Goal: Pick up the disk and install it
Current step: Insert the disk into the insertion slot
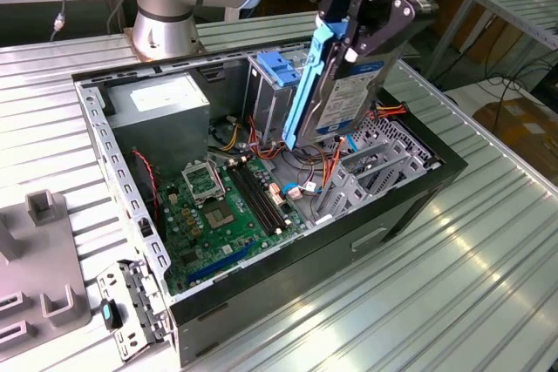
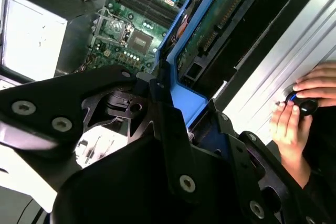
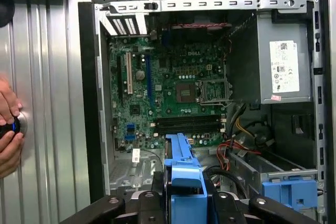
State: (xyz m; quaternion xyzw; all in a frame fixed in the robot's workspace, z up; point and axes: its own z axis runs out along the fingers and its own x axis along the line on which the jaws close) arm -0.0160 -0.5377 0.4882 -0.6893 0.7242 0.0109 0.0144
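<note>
Holding the disk (image 1: 353, 102) up on its thin edge, the jaws are clamped tight on its top end. It hangs over the open computer case (image 1: 288, 280), just beside the tall metal cage (image 1: 277, 71) with the flat blue plate. The disk's blue frame (image 1: 305, 84) faces the cage, and its low end dips toward a bunch of red and orange wires (image 1: 327, 163). You cannot tell from here if it touches them. I think this step goes best if you move slowly and hold the disk straight, so it does not swing or slip in the grip. Watch the blue frame (image 3: 181, 174) in the first wrist view to see how it lines up with the case below. The wires look like the main thing in the way, because a corner could catch on one. Under them lies the green board (image 1: 222, 206), full of small parts that a bump could hurt. The silver box (image 1: 157, 102) sits well apart in the far corner and should be no bother. A person's hand (image 2: 296, 111) rests on the bench (image 1: 471, 276) near the case, on a small dark thing, so mind that side too.
</note>
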